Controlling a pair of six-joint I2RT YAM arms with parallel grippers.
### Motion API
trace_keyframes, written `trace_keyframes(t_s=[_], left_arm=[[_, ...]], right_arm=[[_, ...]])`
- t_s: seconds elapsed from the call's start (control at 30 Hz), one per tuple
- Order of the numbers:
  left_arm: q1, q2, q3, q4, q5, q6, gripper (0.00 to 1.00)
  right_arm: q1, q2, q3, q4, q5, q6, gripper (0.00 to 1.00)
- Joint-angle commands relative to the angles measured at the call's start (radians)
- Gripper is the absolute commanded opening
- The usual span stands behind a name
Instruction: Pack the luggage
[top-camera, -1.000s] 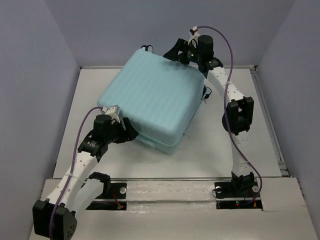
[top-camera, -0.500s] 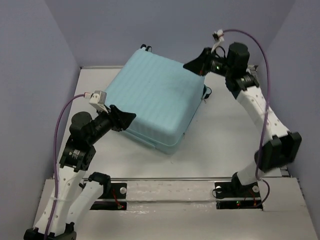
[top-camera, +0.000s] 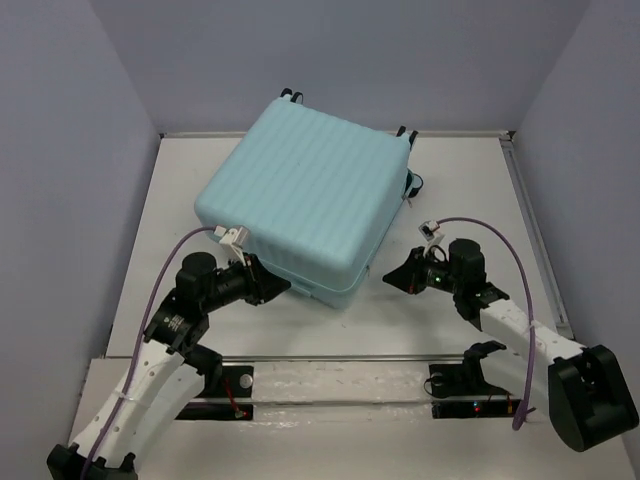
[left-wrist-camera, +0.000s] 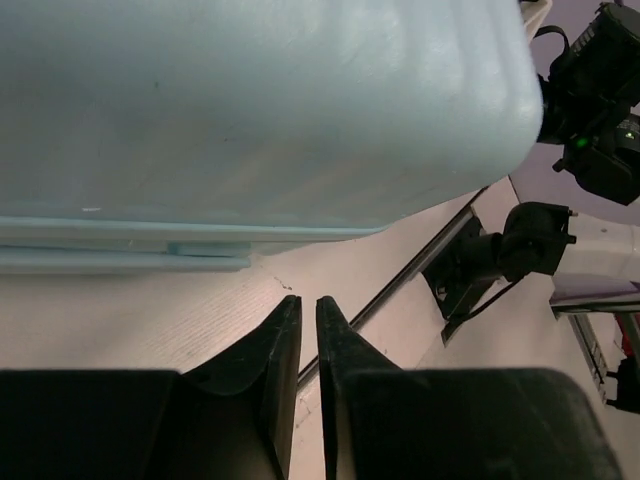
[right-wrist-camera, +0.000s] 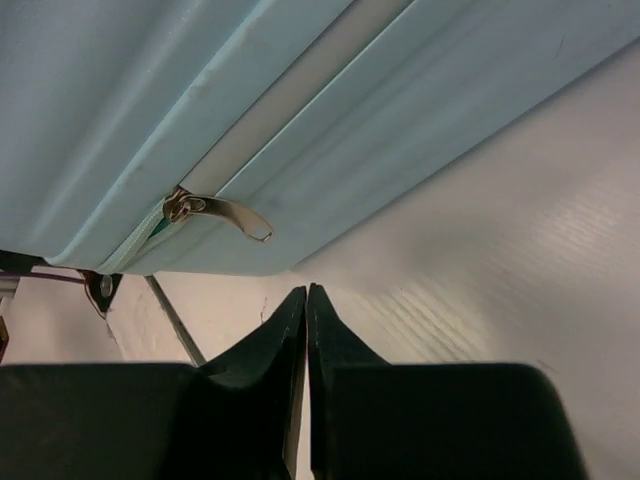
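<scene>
White table, lavender walls, near-edge rail

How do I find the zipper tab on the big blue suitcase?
Start at the pale aqua suitcase on the white table. Follow the seam between its shells on the side facing the right tool. The zipper pull is the small silvery tab there; everything around it is pale plastic.
</scene>
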Motion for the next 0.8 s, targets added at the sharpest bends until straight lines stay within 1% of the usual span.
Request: trace_keyframes(t_s=[0.0, 0.03, 0.07, 0.1, 0.17, 0.2, 0.23, 0.3, 0.33, 0.37, 0.4, 0.43, 0.53, 0.6, 0.63, 0.67, 0.7, 0.73, 0.77], left_arm=[[-0.046, 0.024, -0.079, 0.125, 0.014, -0.115, 0.26], [-0.068, 0.043, -0.086, 0.147, -0.002, -0.129, 0.28], [-0.079, 0.070, -0.097, 0.196, -0.014, -0.148, 0.31], [-0.102, 0.084, -0.102, 0.214, -0.019, -0.155, 0.32], [-0.122, 0.115, -0.105, 0.286, -0.035, -0.161, 0.33], [-0.131, 0.142, -0.105, 0.297, -0.055, -0.159, 0.33], [-0.147, 0.153, -0.106, 0.322, -0.060, -0.156, 0.33], [-0.156, 0.178, -0.108, 0.340, -0.063, -0.150, 0.34], [-0.159, 0.201, -0.106, 0.343, -0.062, -0.141, 0.34], [-0.167, 0.221, -0.100, 0.345, -0.063, -0.130, 0.34], [-0.168, 0.228, -0.099, 0.345, -0.063, -0.126, 0.34], [-0.173, 0.233, -0.096, 0.348, -0.065, -0.124, 0.34], [-0.178, 0.239, -0.097, 0.351, -0.074, -0.121, 0.34], [-0.184, 0.242, -0.100, 0.356, -0.079, -0.121, 0.34], [-0.185, 0.245, -0.099, 0.357, -0.079, -0.123, 0.34], [-0.187, 0.248, -0.097, 0.359, -0.082, -0.124, 0.34], [-0.188, 0.248, -0.097, 0.360, -0.082, -0.126, 0.34], [-0.190, 0.248, -0.096, 0.362, -0.083, -0.126, 0.34], [-0.191, 0.250, -0.091, 0.362, -0.086, -0.127, 0.33]], right_arm=[[-0.002, 0.059, -0.031, 0.339, -0.045, 0.035, 0.18], [-0.002, 0.081, -0.037, 0.404, -0.054, 0.033, 0.29], [-0.002, 0.131, -0.035, 0.429, -0.080, 0.023, 0.46], [-0.002, 0.154, -0.034, 0.481, -0.087, 0.018, 0.52], [-0.002, 0.206, -0.047, 0.583, -0.127, 0.028, 0.58], [-0.002, 0.263, -0.047, 0.639, -0.156, 0.030, 0.60], [-0.002, 0.292, -0.046, 0.670, -0.166, 0.029, 0.61], [-0.002, 0.361, -0.031, 0.724, -0.241, 0.029, 0.61], [-0.002, 0.427, 0.000, 0.745, -0.268, 0.026, 0.61], [-0.002, 0.485, 0.014, 0.818, -0.325, 0.042, 0.61], [-0.002, 0.486, 0.014, 0.819, -0.347, 0.062, 0.61], [-0.002, 0.525, 0.011, 0.906, -0.379, 0.099, 0.61], [-0.002, 0.572, 0.003, 1.032, -0.426, 0.163, 0.59], [-0.002, 0.579, -0.003, 1.083, -0.460, 0.197, 0.58], [-0.002, 0.579, -0.014, 1.135, -0.466, 0.214, 0.58], [-0.002, 0.567, -0.015, 1.138, -0.469, 0.223, 0.58], [-0.002, 0.558, -0.014, 1.100, -0.465, 0.216, 0.58], [-0.002, 0.544, -0.011, 1.057, -0.456, 0.198, 0.58], [-0.002, 0.527, -0.003, 1.010, -0.442, 0.141, 0.58]])
